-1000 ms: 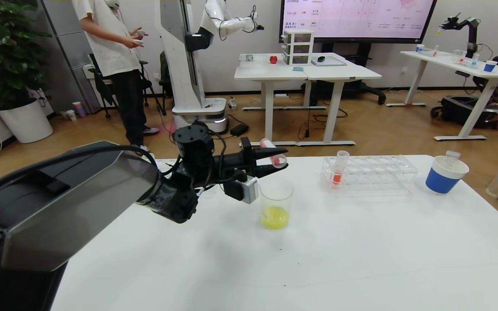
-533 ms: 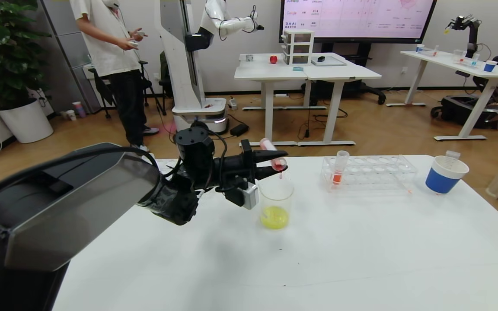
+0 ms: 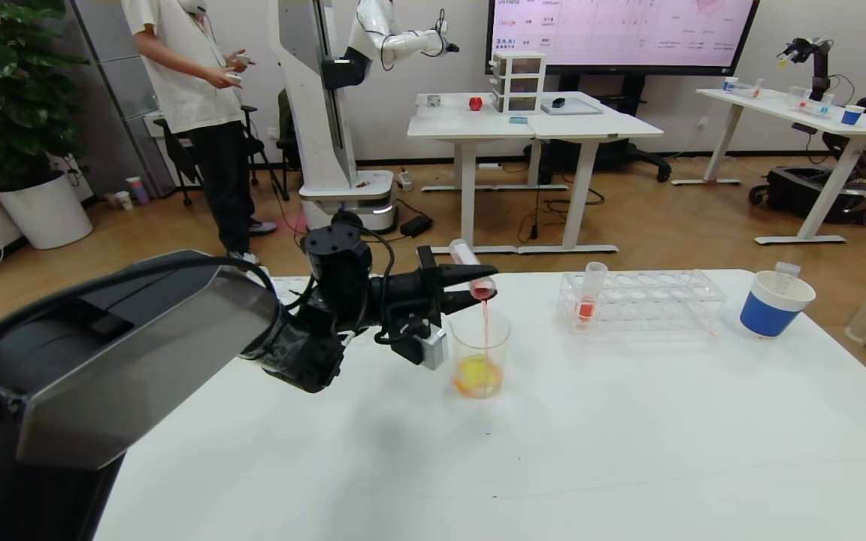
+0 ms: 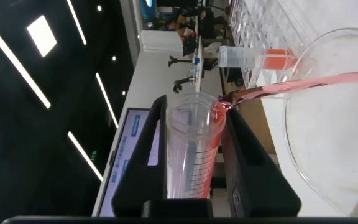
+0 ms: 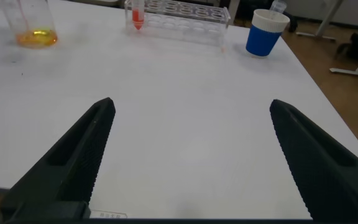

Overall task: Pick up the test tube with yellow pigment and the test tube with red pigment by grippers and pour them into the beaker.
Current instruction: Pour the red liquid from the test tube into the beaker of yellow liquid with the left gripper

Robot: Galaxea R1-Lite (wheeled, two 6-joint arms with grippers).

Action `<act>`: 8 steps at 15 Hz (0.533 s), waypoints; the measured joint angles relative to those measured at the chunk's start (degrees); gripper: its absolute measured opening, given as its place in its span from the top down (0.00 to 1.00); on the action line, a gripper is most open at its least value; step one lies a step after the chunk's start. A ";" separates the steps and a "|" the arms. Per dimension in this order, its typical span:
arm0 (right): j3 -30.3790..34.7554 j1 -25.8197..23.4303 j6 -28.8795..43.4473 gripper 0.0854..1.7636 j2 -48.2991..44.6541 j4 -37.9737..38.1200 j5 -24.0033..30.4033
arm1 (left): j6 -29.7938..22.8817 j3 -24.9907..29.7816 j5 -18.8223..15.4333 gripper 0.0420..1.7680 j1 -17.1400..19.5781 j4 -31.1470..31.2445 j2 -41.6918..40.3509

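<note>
My left gripper (image 3: 478, 284) is shut on the test tube with red pigment (image 3: 469, 263), tipped mouth-down over the beaker (image 3: 480, 353). A thin red stream (image 3: 485, 319) runs from the tube's mouth into the beaker, where the yellow liquid is turning orange. In the left wrist view the tube (image 4: 194, 149) sits between the black fingers (image 4: 160, 155), and the stream (image 4: 303, 84) arcs into the beaker (image 4: 340, 143). My right gripper (image 5: 191, 124) hangs open over bare table, far from the beaker (image 5: 33, 25). The test tube with yellow pigment is out of view.
A clear rack (image 3: 651, 300) stands to the right of the beaker, with another red-filled tube (image 3: 589, 293) upright in it. Further right is a blue-and-white paper cup (image 3: 775, 304) holding a clear tube. A person and other robots stand beyond the table (image 3: 553, 451).
The left gripper has tipped the red tube further. Red liquid went from a first drip to a steady stream, and the yellow liquid in the beaker has turned orange at its edges.
</note>
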 joint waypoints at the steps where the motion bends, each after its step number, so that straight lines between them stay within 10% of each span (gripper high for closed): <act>1: 0.00 -0.01 0.00 0.02 0.00 -0.02 0.02 | 0.69 -0.02 0.02 0.72 0.00 -0.02 0.11; 8: 0.00 0.00 -0.02 0.02 0.00 0.00 0.00 | 7.14 -0.13 -1.05 0.72 0.09 -0.06 0.39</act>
